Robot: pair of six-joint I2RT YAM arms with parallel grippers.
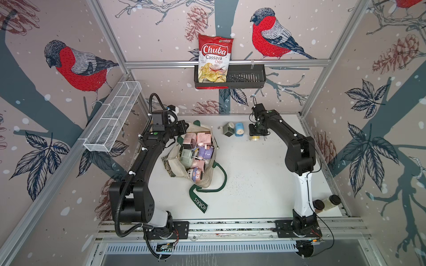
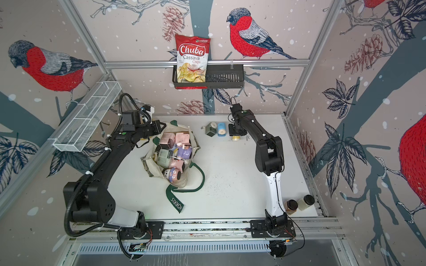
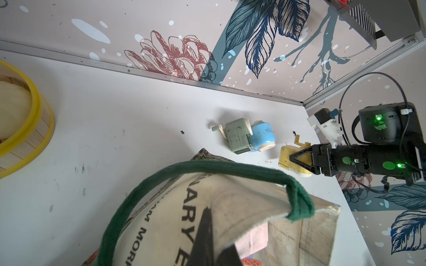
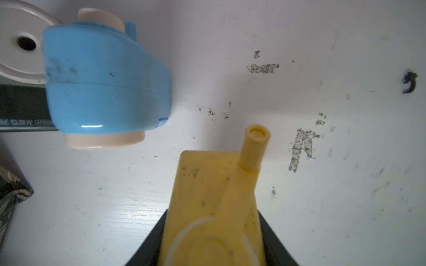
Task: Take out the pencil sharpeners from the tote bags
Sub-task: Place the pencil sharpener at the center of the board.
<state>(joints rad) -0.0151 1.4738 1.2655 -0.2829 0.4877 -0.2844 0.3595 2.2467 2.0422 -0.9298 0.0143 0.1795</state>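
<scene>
**Yellow one out, bag pinned by its far rim**

Nearest me, on the near side of the tote bag, its green strap lies in a loose loop on the table. The bag's mouth gapes upward, and the pencil sharpeners left inside are heaped against each other: pink, lilac, green.

At the bag's far-left rim, my left gripper is pinched tight on the canvas, which I judge is holding the mouth open.

Beyond the bag, off to its far right, my right gripper is clamped around the yellow sharpener, with its crank stub poking out past my fingers. It sits low over the table; I cannot tell whether its base touches. Between it and the bag, the blue sharpener and the green sharpener lie touching each other.

What worries me:
- If I let go before the yellow one is flat, it could tip toward the blue one close by and knock both.
- The crank stub could catch a finger as I back off and drag the piece along.
- My left pinch holds only a fold of cloth. If it slips, the rim would flop over the heap.
- On the way back to the bag, the slack strap could snag my right arm.
</scene>
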